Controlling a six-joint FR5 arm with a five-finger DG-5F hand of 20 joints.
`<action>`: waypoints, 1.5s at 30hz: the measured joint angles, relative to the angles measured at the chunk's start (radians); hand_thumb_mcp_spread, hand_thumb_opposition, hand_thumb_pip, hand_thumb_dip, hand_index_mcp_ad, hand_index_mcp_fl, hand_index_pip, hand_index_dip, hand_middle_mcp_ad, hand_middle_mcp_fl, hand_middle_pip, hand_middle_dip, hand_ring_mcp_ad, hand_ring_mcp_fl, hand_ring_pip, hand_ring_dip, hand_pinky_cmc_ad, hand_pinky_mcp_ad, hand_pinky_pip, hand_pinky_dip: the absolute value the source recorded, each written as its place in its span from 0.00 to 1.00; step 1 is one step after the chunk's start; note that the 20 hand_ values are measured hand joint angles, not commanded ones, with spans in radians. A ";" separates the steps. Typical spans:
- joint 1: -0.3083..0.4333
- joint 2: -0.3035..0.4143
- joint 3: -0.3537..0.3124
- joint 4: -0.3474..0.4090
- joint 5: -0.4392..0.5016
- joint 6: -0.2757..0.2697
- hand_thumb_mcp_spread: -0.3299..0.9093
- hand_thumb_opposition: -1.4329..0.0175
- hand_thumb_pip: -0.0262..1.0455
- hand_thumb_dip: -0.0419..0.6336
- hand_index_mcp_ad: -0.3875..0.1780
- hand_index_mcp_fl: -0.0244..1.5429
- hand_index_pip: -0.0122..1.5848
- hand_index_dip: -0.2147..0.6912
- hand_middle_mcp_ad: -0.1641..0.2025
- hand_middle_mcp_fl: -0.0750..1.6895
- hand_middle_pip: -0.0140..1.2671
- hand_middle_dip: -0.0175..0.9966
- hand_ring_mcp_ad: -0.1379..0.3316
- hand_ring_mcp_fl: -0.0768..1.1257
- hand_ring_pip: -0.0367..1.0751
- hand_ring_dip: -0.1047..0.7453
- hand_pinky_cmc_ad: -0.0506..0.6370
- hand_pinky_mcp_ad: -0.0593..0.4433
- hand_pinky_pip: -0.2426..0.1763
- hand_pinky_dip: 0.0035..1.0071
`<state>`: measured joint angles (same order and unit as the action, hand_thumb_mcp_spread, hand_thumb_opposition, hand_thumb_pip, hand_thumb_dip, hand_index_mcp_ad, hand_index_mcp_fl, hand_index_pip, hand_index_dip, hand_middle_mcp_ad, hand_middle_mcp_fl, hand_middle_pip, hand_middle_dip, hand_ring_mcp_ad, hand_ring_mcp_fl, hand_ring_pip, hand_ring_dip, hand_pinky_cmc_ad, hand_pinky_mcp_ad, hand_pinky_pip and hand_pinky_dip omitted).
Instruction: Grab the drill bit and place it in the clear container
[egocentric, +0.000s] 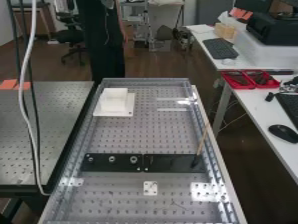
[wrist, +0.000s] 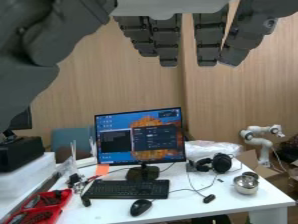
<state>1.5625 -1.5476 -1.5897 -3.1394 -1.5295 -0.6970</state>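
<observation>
Hand (wrist: 211, 37) open and empty, fingers pointing level, wrist camera facing the desk (wrist: 193, 202).

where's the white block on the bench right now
In the high view, the white block sits on a white plate toward the bench's far end, on the left, beyond the black strip.

High view, your clock: bench (egocentric: 120, 202) cut off at six; nearer keyboard (egocentric: 291, 107) cut off at three; ringed fittings (egocentric: 112, 159) toward seven, too small for you to identify. Wrist view: frame edge cuts off your hand (wrist: 166, 42).
</observation>
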 joint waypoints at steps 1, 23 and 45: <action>0.000 0.000 0.000 0.000 0.000 0.000 0.35 0.50 0.17 0.07 0.91 0.03 0.06 0.18 0.85 0.05 0.12 0.09 0.86 0.13 0.10 0.10 0.52 0.61 0.25 0.20; -0.003 -0.001 -0.024 0.018 0.012 0.026 0.35 0.50 0.17 0.07 0.91 0.03 0.06 0.18 0.86 0.05 0.12 0.09 0.88 0.13 0.10 0.10 0.53 0.61 0.25 0.20; -0.028 -0.023 -0.179 0.193 0.073 0.277 0.39 0.50 0.24 0.07 0.90 0.03 0.05 0.24 0.86 0.05 0.12 0.09 0.88 0.13 0.10 0.10 0.53 0.61 0.25 0.22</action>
<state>1.5348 -1.5711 -1.7684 -2.9460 -1.4561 -0.4198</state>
